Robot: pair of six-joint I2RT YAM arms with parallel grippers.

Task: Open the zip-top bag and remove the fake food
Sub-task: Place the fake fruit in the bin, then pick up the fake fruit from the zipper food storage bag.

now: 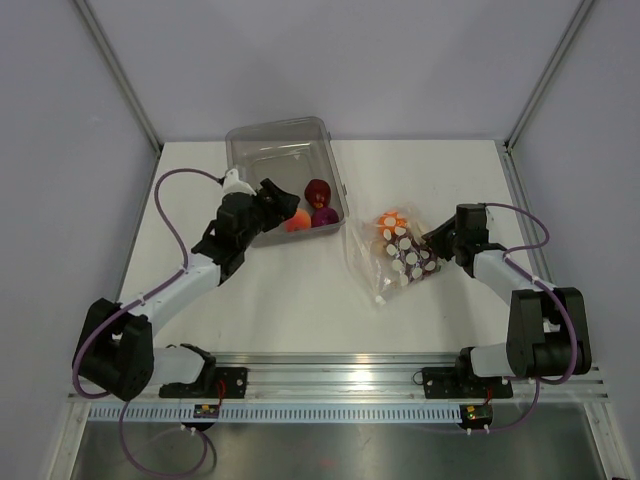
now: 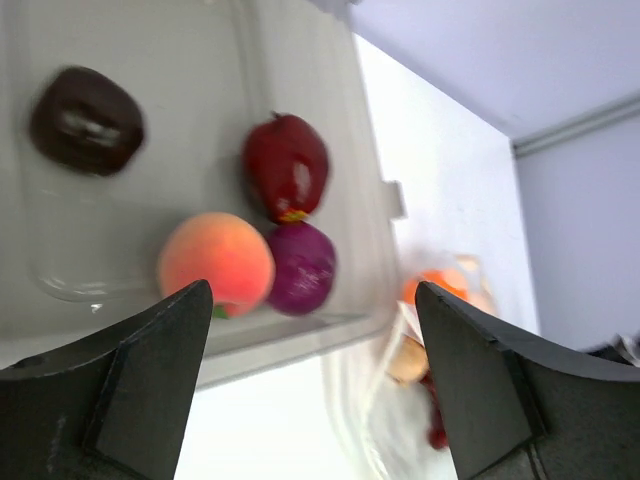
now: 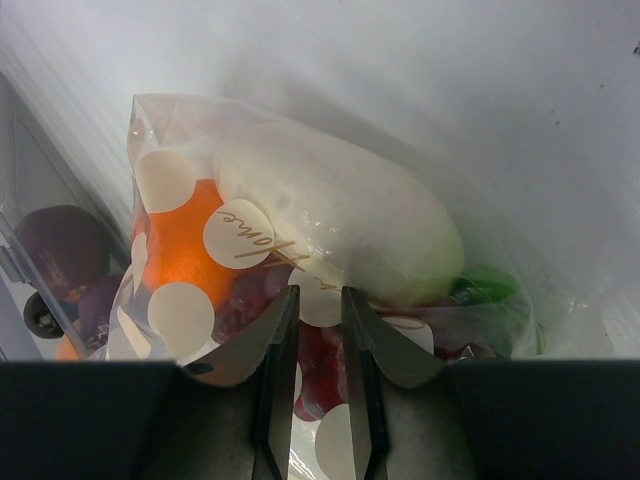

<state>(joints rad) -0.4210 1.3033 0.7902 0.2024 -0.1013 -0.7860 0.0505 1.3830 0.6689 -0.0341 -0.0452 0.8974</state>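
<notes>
Right claw [image 3: 318,330], low centre of the right wrist view: part open at the zip-top bag [image 3: 170,180]. In the top view the bag is seen right of centre on the surface [image 1: 290,310], just beside the bin [image 1: 240,150]. Fake food [image 3: 340,230] is noted inside the bag; a peach piece [image 2: 215,262] and a purple piece [image 2: 300,268] lie in the bin. Left claw [image 2: 312,290]: released, hung over the bin. Step judged: removal, partly done. Next, the left claw is to be brought to the bag mouth while the bag is held steady.
</notes>
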